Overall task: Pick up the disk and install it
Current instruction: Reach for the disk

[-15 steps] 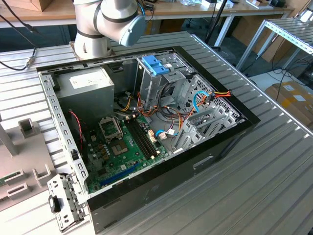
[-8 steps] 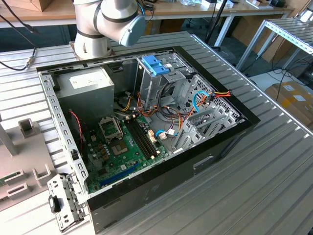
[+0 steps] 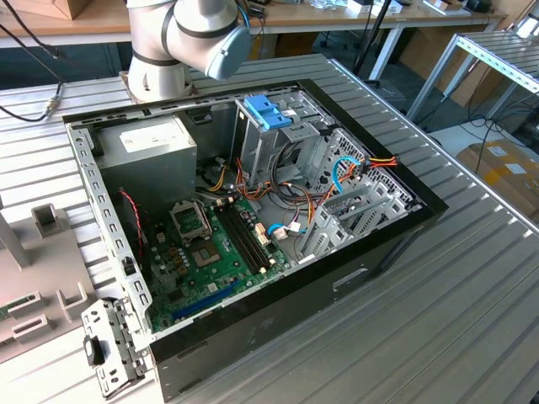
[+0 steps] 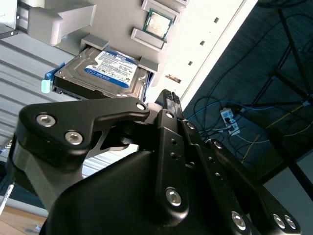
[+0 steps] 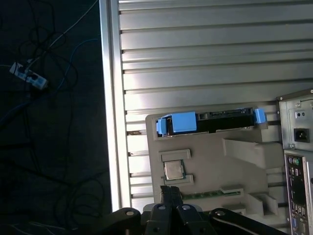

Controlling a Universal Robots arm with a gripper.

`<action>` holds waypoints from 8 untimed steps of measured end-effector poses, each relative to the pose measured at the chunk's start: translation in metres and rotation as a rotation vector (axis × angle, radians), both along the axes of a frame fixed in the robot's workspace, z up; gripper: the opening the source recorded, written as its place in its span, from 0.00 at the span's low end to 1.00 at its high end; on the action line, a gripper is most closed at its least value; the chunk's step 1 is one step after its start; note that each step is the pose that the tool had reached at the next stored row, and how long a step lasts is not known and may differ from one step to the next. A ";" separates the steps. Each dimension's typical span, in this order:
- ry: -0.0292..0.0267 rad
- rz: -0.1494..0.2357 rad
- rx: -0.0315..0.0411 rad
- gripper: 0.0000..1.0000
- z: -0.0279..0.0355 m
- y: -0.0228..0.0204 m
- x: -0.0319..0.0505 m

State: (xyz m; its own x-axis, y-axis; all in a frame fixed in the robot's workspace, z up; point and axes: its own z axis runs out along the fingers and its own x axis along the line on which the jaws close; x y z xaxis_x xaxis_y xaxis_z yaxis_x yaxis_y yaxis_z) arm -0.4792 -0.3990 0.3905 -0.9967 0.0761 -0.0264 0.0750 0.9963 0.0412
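Note:
The disk (image 4: 110,71) is a dark metal drive with a white label and a blue top band. It lies in a slot of a light grey holder (image 4: 58,24). In the first wrist view the disk (image 5: 225,120) shows edge-on, with blue rails at both ends, in the same holder (image 5: 215,156). My gripper (image 5: 169,192) has its black fingers pressed together with nothing between them. It hangs over the holder, near a square processor chip (image 5: 172,170) and some way from the disk. In the second wrist view the gripper (image 4: 168,95) points toward the disk without touching it.
An open computer case (image 3: 396,244) lies on the ribbed metal table (image 3: 472,320), with a green motherboard (image 3: 210,244), a grey power-supply box (image 3: 156,143) and a drive cage with a blue latch (image 3: 268,111). The arm's base (image 3: 181,42) stands behind it. The table edge (image 5: 110,98) drops to a cabled floor.

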 end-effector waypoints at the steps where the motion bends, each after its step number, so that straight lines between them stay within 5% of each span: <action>1: -0.0001 0.000 0.0000 0.11 -0.0001 0.0000 0.0008; 8: -0.0001 0.000 -0.0009 0.11 -0.0011 0.0000 0.0096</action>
State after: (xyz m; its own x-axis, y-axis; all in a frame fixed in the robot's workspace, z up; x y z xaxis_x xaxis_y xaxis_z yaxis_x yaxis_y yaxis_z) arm -0.4695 -0.3989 0.3893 -0.9967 0.0761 -0.0266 0.0750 0.9964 0.0403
